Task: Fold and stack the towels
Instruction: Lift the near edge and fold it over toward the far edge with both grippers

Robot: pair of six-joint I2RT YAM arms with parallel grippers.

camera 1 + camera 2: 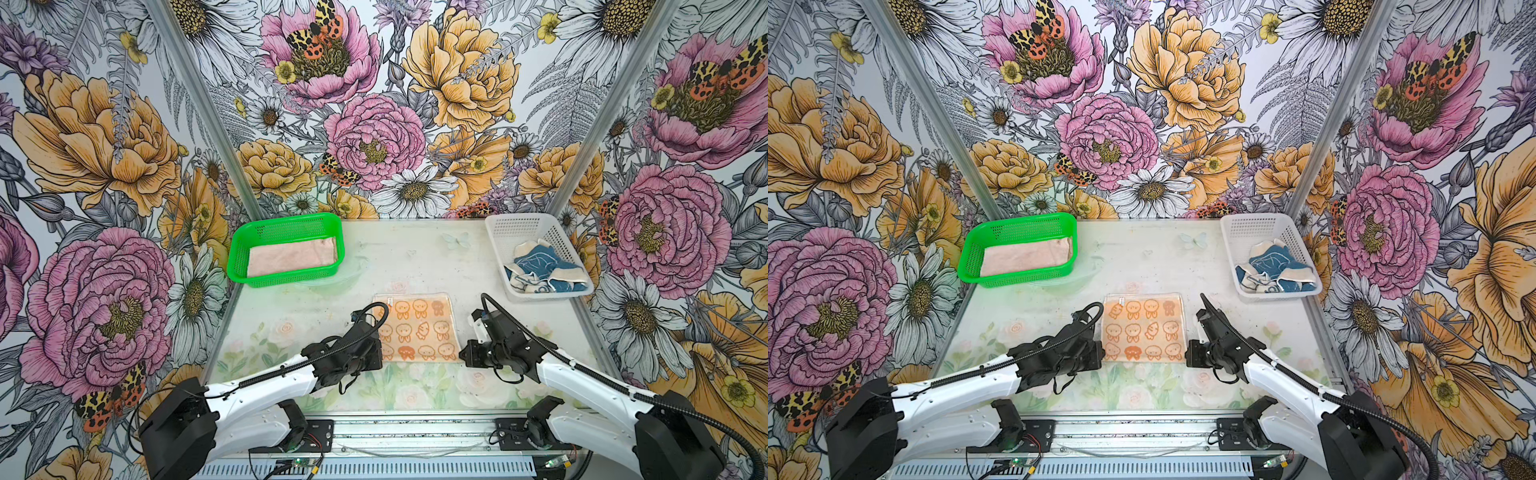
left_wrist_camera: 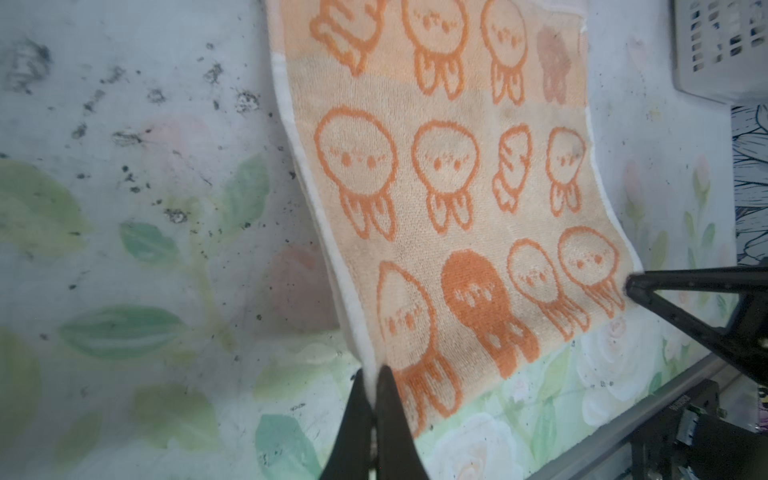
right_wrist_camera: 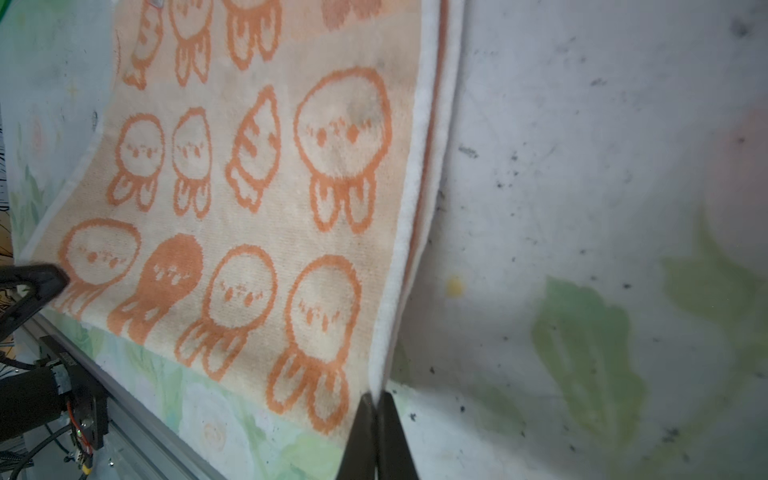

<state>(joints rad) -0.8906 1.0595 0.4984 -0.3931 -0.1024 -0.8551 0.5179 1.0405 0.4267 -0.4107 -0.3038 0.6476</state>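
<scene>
The orange towel with white rabbits (image 1: 417,326) (image 1: 1144,326) lies doubled in the middle of the table. My left gripper (image 2: 372,374) (image 1: 381,357) is shut on its near left corner, pinching the white hem. At the near right corner my right gripper (image 3: 376,399) (image 1: 460,356) is shut on the hem too. Both layers of the fold show along that edge in the right wrist view. A folded pale pink towel (image 1: 291,255) (image 1: 1025,255) lies flat in the green basket (image 1: 286,220). The blue and cream towel (image 1: 544,270) (image 1: 1277,268) sits crumpled in the white basket (image 1: 528,220).
The green basket stands at the table's back left and the white basket at the back right. A metal rail (image 1: 415,428) with both arm bases runs along the near edge. Flowered walls close in the table on three sides.
</scene>
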